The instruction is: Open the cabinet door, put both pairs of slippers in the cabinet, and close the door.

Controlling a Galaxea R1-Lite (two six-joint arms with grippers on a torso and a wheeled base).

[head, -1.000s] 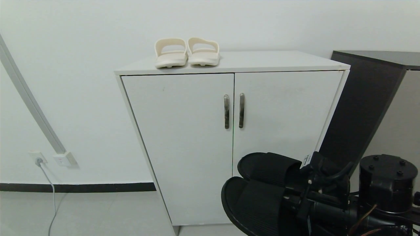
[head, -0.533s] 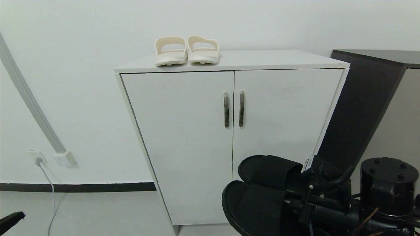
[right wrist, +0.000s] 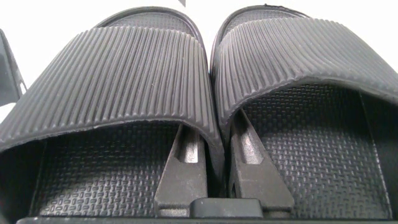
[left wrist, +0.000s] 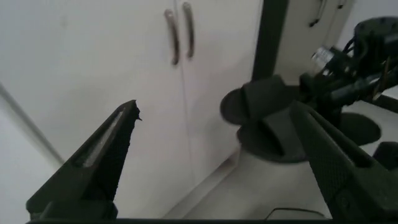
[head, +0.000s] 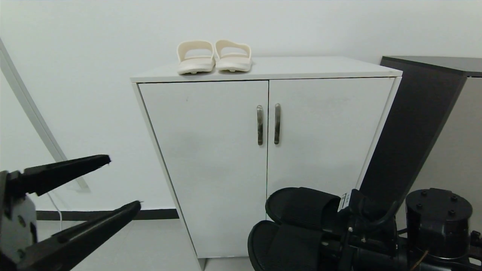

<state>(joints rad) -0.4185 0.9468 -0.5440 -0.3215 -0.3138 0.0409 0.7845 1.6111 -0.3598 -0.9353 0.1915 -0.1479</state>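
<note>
Both cabinet [head: 196, 210] doors [head: 211, 162] were shut, the two vertical handles [head: 260, 125] side by side at the centre seam. The beige slippers [head: 214, 57] sat on the cabinet top, left of centre, near the front edge, side by side and touching. The right tool [right wrist: 214, 155] was gripping the black slippers [head: 297, 226]: the wrist view showed one finger inside each slipper, under the straps, with the two inner side walls pinched together between them. In the head view that pair hung low in front of the right door's lower part, clear of the floor [head: 113, 241], one slipper above the other, toes pointing away from the tool toward the left. Whether they touched the door couldn't be told from these views. The left tool [head: 124, 181] was wide open and empty, low on the left, well apart from the cabinet and pointed toward it; its wrist view looked across at the handles and the black pair. A dark unit [head: 414, 124] stood against the cabinet's right side. White wall [head: 94, 56] behind, black skirting strip [head: 158, 214] along its base
</note>
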